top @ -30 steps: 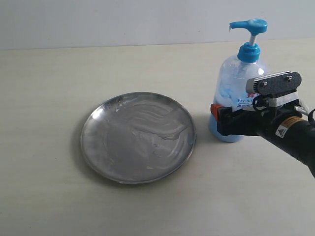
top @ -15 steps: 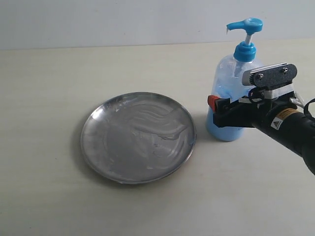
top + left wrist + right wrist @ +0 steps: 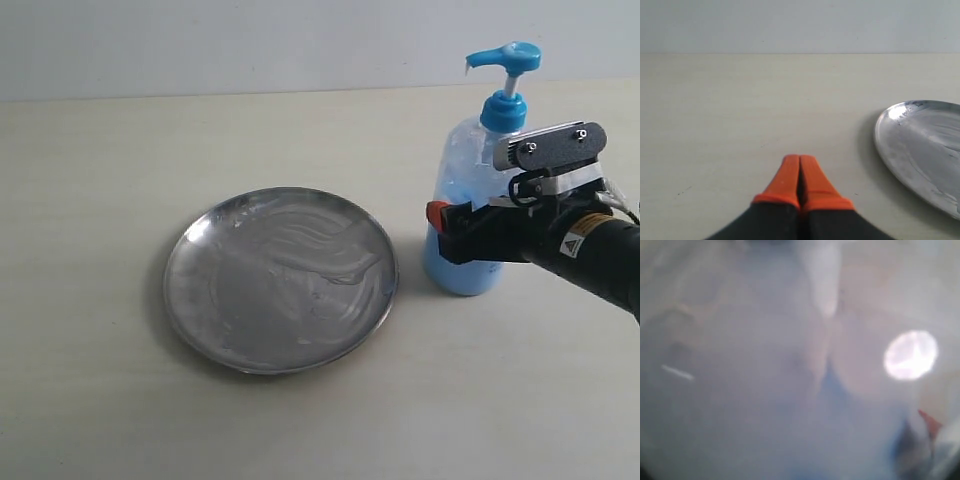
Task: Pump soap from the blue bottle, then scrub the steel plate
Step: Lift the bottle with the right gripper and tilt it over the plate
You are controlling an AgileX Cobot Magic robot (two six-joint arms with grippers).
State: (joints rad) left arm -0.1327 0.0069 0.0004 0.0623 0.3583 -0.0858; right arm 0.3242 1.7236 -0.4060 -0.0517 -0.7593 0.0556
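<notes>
The right fingers (image 3: pixel 437 212), black with orange tips, are clamped round the middle of the blue bottle (image 3: pixel 468 165), a tall clear plastic pump flask with a bright blue head. Only the near finger shows, and the far one is hidden behind the body. Pale blue creamy soap (image 3: pixel 458 272) fills its lower part. The arm reaches in from 4 o'clock.

The left fingers (image 3: pixel 787 177), orange-tipped too, are pressed together with nothing between them, well above the pale counter (image 3: pixel 100 130).

At 9 o'clock of the bottle, near but apart, lies the round shallow shiny steel plate (image 3: pixel 280 280), streaked with whitish smears.

Against half a second ago, bottle and right fingers have barely shifted. The plate has not moved.

The right wrist view is a grey-blue blur, and only one orange tip is discernible. The left wrist view cuts off the plate at its edge.
</notes>
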